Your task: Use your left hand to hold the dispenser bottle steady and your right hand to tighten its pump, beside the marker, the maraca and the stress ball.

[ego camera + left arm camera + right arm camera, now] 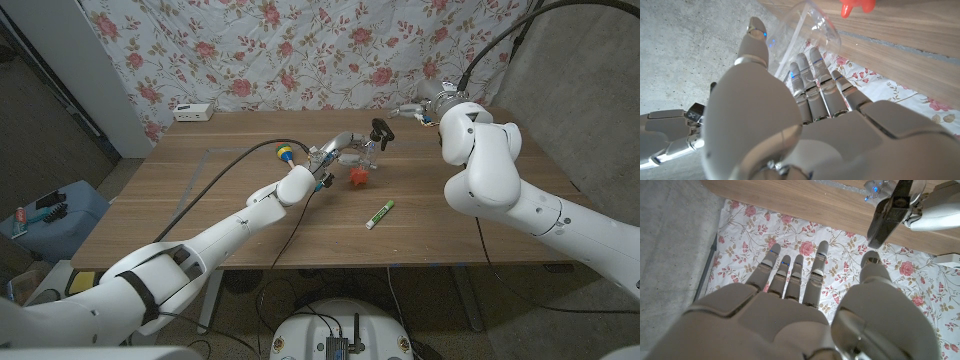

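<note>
Gripping the clear dispenser bottle near the counter's middle, your left robot hand has its fingers wrapped on the see-through wall, while your right robot hand hangs released, fingers spread, near but apart from the black pump. You should expect a thin, light, slick plastic body that dents if squeezed, so hold low and firmly but gently. Take the stiff pump at its collar rather than the spout; the red stress ball lies just beside the bottle and the green marker nearer you.
</note>
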